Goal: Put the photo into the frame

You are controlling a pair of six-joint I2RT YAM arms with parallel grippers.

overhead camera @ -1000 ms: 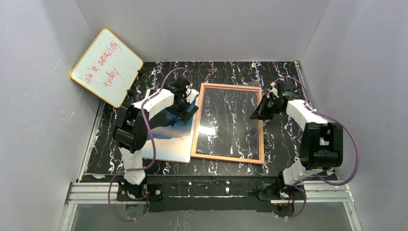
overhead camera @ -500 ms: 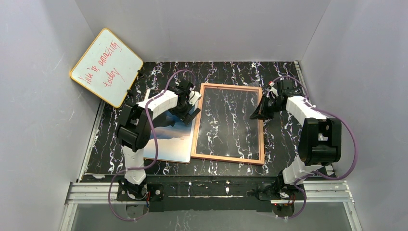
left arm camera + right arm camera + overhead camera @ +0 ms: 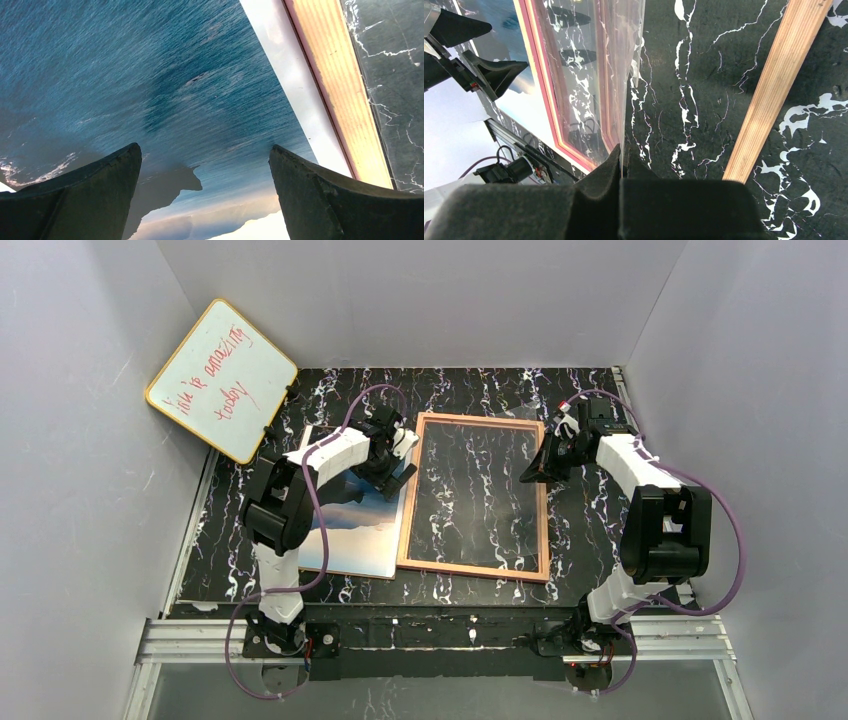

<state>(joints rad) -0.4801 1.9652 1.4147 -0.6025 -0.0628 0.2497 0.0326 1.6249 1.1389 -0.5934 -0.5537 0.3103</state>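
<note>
The photo [image 3: 352,536] lies face up on the black marbled table, left of the frame [image 3: 473,569]; its blue sea fills the left wrist view [image 3: 150,75]. My left gripper [image 3: 396,466] hovers open just above the photo's far right part [image 3: 205,150], beside the frame's left rail [image 3: 340,100], holding nothing. My right gripper [image 3: 536,471] is shut on the right edge of the clear pane [image 3: 589,75] and holds that edge tilted up off the frame; the thin sheet sits between the closed pads [image 3: 624,152]. The frame's wooden right rail [image 3: 774,85] lies on the table beside it.
A yellow-edged whiteboard [image 3: 222,380] with red writing leans against the left wall at the back. Grey walls enclose the table on three sides. Both arm bases sit on the metal rail [image 3: 440,635] at the near edge.
My left arm has shifted slightly to the right, its gripper still open over the photo. My right gripper has barely moved and stays shut on the pane.
</note>
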